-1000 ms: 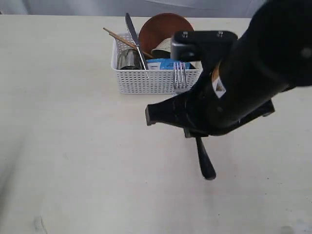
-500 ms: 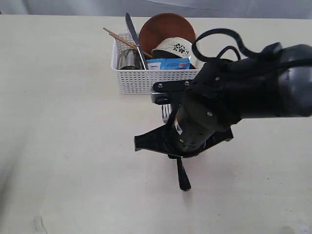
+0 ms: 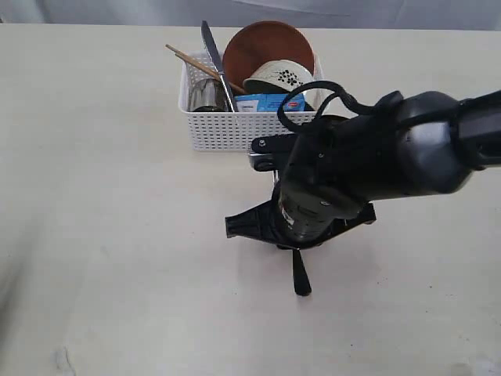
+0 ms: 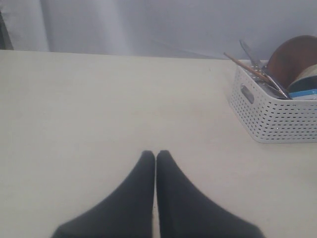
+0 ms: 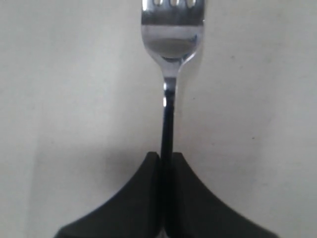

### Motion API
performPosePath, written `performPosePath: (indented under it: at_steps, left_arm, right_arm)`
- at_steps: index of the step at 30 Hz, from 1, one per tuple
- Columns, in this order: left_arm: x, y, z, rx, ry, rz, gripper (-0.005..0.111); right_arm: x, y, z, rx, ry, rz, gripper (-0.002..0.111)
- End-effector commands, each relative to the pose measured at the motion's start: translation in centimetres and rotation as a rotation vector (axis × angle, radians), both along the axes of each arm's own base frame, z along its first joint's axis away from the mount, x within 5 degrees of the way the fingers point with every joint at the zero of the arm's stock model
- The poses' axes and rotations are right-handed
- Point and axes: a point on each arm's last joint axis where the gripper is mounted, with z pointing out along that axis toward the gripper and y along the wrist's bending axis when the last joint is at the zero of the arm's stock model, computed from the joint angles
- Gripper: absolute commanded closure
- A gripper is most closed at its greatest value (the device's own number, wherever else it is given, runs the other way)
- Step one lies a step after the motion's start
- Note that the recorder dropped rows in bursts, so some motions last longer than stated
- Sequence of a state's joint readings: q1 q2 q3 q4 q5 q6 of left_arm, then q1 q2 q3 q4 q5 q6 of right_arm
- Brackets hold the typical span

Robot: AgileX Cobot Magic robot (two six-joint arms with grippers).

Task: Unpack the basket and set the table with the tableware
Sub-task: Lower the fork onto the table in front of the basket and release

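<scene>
The steel fork [image 5: 172,44] has a dark handle, and my right gripper [image 5: 166,156] is shut on that handle just over the table [image 3: 102,196]. From the exterior view the right arm hides the tines, and only the fork's handle end [image 3: 300,278] pokes out. Behind it stands the white basket [image 3: 227,129], holding the knife [image 3: 211,47], the chopsticks [image 3: 188,59], the brown plate [image 3: 266,43], the floral bowl [image 3: 282,76] and the steel cup [image 3: 205,95]. The wooden spoon is hidden. My left gripper [image 4: 156,154] is shut on nothing, far from the basket [image 4: 277,116].
A blue snack packet [image 3: 266,102] leans inside the basket's front wall. The right arm's dark bulk [image 3: 368,172] reaches in from the right, just in front of the basket. A grey backdrop [image 4: 148,25] rises behind the table's far edge.
The right arm has carried the fork away from the basket's front wall and down toward the table. In the last half second it shifted only slightly.
</scene>
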State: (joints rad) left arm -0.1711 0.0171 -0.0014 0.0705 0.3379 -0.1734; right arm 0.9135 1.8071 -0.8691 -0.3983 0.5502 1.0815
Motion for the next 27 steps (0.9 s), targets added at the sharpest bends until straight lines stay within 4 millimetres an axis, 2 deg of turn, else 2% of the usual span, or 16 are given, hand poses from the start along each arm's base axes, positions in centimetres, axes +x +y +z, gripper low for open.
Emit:
performPosePath:
  at_steps: [1,7,11,13,19,25,27]
  left_arm:
    - [0.0,0.0,0.0,-0.006,-0.005,-0.002,0.106]
    - [0.0,0.0,0.0,-0.006,-0.005,-0.002,0.106]
    - [0.0,0.0,0.0,-0.006,-0.005,-0.002,0.106]
    - [0.0,0.0,0.0,-0.006,-0.005,-0.002,0.106]
    - [0.0,0.0,0.0,-0.006,-0.005,-0.002,0.106]
    - [0.0,0.0,0.0,-0.006,-0.005,-0.002,0.106]
    - [0.0,0.0,0.0,-0.006,-0.005,-0.002,0.106]
  right_arm:
    - [0.7,-0.2,0.1,-0.015,-0.063,-0.018,0.109]
    - [1.3,-0.8,0.1,-0.012,-0.060,-0.050,0.109]
    - [1.9,-1.7,-0.1,0.015,0.019,-0.072,0.109]
    - [1.6,-1.5,-0.2,0.031,0.053,-0.018,0.109]
    - [1.9,-0.6,-0.3,0.123,0.033,-0.039,0.109]
    - [1.8,-0.8,-1.1,0.085,0.060,-0.034,0.108]
    - [1.8,-0.8,-1.1,0.082,0.059,-0.022,0.103]
